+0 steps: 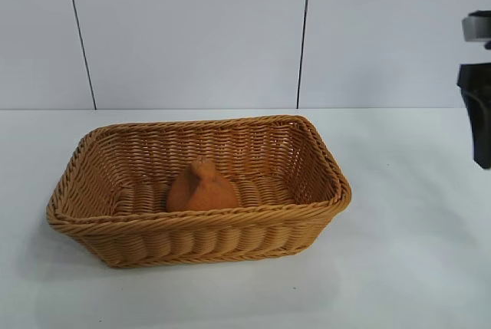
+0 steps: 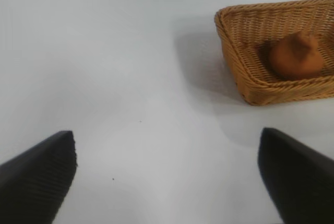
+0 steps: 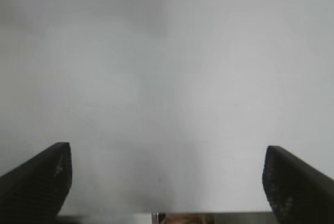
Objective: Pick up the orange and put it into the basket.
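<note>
**Orange is home — now clear out clean**

Nearest you, the left gripper (image 2: 167, 177) sits parked high over the bare table (image 2: 115, 78), fingers spread wide and empty; leave it be. Look past it and there's your result: the orange (image 1: 202, 188) resting on the floor of the basket (image 1: 337, 191), near the middle, knobbly tip up, nothing holding it. Over at the far right edge of the exterior view, the right gripper (image 1: 479, 114) hangs high and well apart from the basket, fingers spread, carrying nothing; its own camera sees only blank surface. My read: the drop is done and what's left is the retreat. Keep that right arm up and away from the braided rim, no sweeping across it, and settle it smoothly to rest.
</note>
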Controlling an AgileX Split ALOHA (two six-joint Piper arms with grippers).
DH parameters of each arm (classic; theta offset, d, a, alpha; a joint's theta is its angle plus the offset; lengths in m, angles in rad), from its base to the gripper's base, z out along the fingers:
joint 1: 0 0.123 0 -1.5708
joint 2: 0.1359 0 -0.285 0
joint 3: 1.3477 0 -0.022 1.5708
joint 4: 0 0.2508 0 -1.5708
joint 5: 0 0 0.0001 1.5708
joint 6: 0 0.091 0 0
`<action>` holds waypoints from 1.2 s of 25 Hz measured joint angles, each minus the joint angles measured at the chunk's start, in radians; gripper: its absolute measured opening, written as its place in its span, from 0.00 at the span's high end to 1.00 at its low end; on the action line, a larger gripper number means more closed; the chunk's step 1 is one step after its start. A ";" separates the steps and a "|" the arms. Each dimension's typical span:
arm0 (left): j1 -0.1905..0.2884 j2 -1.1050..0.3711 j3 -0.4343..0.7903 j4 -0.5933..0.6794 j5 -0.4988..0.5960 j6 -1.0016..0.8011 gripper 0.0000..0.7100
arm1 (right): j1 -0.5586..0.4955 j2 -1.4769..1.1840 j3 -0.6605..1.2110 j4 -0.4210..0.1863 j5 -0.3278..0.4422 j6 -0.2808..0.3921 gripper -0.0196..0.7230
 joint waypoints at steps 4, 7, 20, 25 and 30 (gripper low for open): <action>0.000 0.000 0.000 -0.001 0.000 0.000 0.05 | 0.000 -0.178 0.205 0.001 0.000 0.000 0.05; 0.000 0.000 0.000 -0.001 0.000 0.000 0.05 | 0.000 -0.322 0.328 0.001 -0.015 0.000 0.05; 0.000 0.000 0.000 -0.001 0.000 0.000 0.05 | 0.000 -0.949 0.561 0.003 -0.231 -0.010 0.05; 0.000 0.000 0.000 -0.001 0.000 0.000 0.05 | 0.000 -1.104 0.576 0.024 -0.202 -0.011 0.05; 0.000 0.000 0.000 -0.001 0.000 0.000 0.05 | 0.000 -1.216 0.576 0.049 -0.202 -0.011 0.05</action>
